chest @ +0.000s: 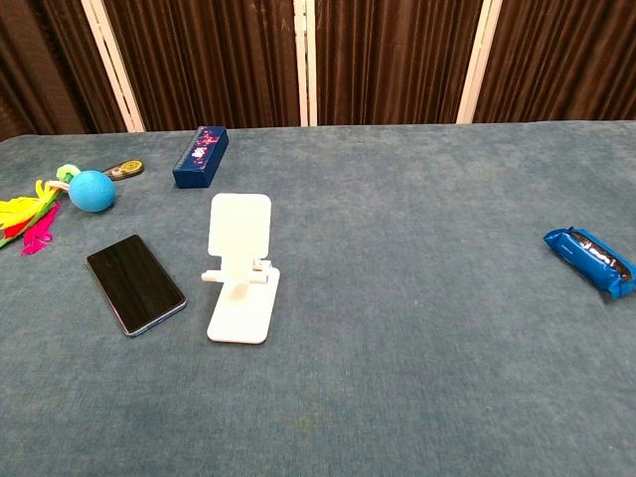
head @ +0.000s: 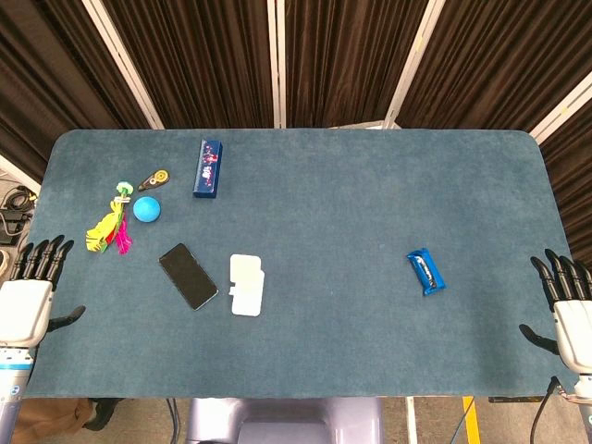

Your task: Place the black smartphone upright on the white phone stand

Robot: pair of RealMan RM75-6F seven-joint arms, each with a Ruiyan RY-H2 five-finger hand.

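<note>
Toward the worktop's (head: pixel 370 351) left edge, black smartphone (chest: pixel 135 283) lies flat beside white phone stand (chest: pixel 239 268), blue ball (chest: pixel 91 190) behind; only the head view shows left hand (head: pixel 30 296) and right hand (head: pixel 572 310), both empty, fingers apart.

The left hand (head: pixel 32 294) and right hand (head: pixel 566 310) are cropped by the head view's edges; the chest view's left edge clips the feather toy (chest: pixel 25 221).

One smartphone (chest: pixel 135 283) (black), one stand (chest: pixel 241 268)

black smartphone (chest: pixel 135 283) flat on table (chest: pixel 417 358), white phone stand (chest: pixel 241 268) just beside — upright
</note>
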